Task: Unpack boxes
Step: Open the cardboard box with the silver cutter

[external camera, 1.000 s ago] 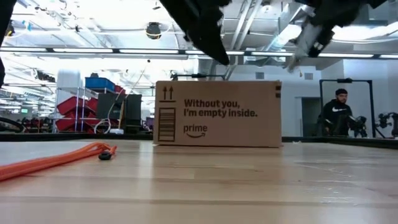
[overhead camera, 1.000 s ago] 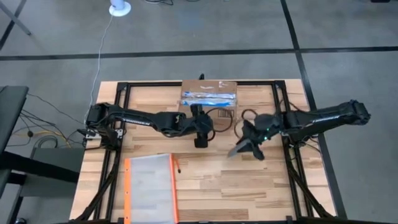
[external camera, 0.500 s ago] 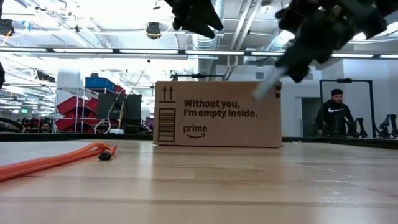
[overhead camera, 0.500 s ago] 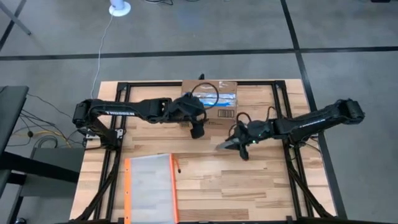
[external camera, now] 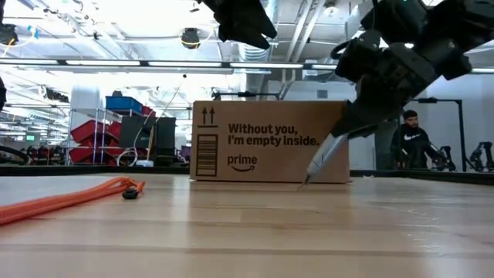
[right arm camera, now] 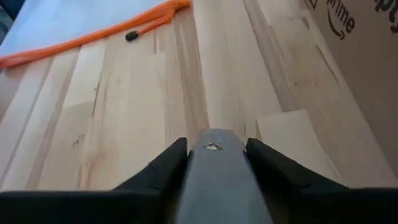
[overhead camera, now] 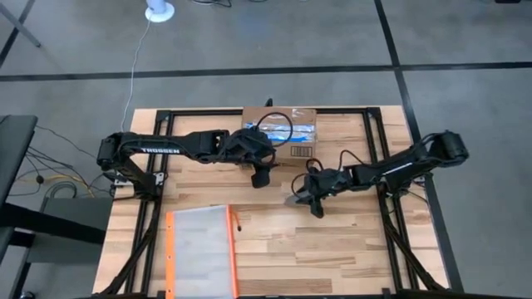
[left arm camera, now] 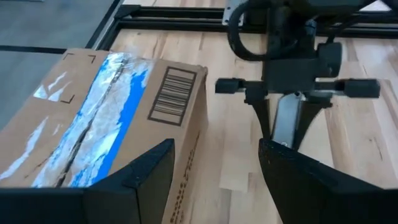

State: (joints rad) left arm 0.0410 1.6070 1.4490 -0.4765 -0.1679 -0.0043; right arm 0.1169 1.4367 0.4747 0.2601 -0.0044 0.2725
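One box (overhead camera: 280,133) on my bench (overhead camera: 349,241), at the far edge, taped top up — my left arm covers part of that top from above, so I can't see all of the tape. Printed front faces the low camera; its right end sits behind my right arm there. My left tool (left arm camera: 214,168) hangs beside the box's barcode end, fingers spread wide, nothing in them. My right tool (overhead camera: 306,193) is just in front of the box, clamped on one grey blade (external camera: 320,162) — tip down at the bench, though I can't tell if it touches. One orange-edged pouch (overhead camera: 199,249) lies near the front, cut off by the picture's edge. One person (external camera: 413,143) stands far behind, partly hidden.
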